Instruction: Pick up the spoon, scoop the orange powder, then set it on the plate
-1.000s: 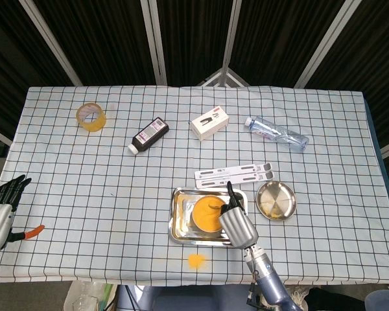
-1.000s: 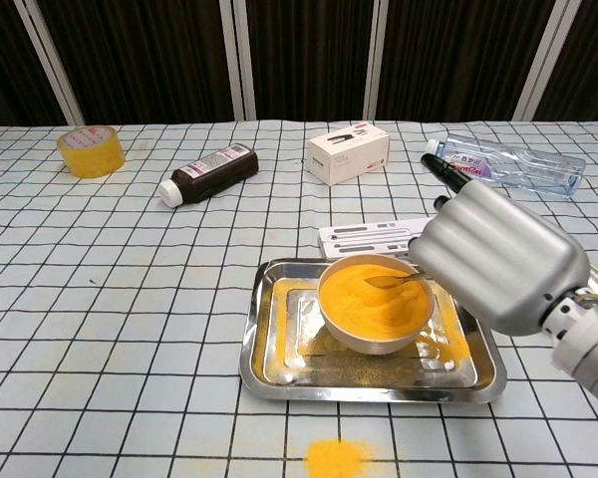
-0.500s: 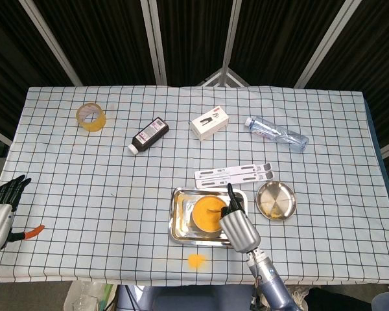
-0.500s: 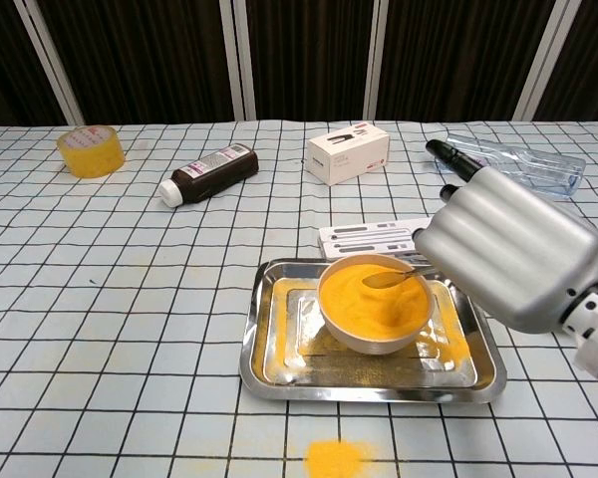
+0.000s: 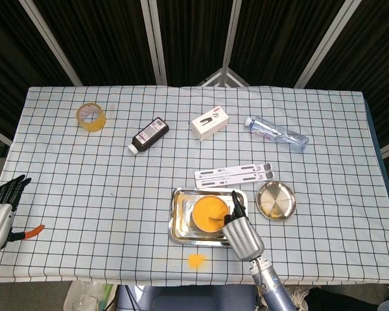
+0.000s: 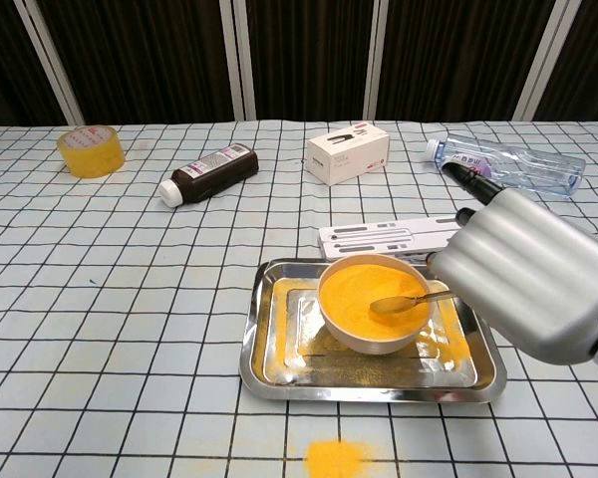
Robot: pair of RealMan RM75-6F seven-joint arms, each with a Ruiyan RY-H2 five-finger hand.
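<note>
Head view
Right hand (image 5: 242,233): over the near edge of the table, at the right end of the steel tray (image 5: 181,220); it grips the spoon, though the handle is hidden under the hand here.
Bowl (image 5: 208,214): sits inside the tray, full of orange powder.
Plate (image 5: 276,199): round and steel, just right of the tray, nearer the table's right edge.
Left hand (image 5: 1,208): at the table's left edge near the near corner, dark fingers spread and holding nothing.
Spilled powder (image 5: 195,260): small orange patch on the cloth by the near edge, in front of the tray.

Chest view
Right hand (image 6: 534,273): large at the right, fingers curled round the spoon handle.
Spoon (image 6: 403,303): its bowl rests in the orange powder (image 6: 364,291), toward the right side of the bowl.
Tray (image 6: 262,344): dusted with orange powder around the bowl.
Far side of table: tape roll (image 6: 91,150), dark bottle (image 6: 208,172) lying down, white box (image 6: 349,153), clear water bottle (image 6: 513,164) lying down.
</note>
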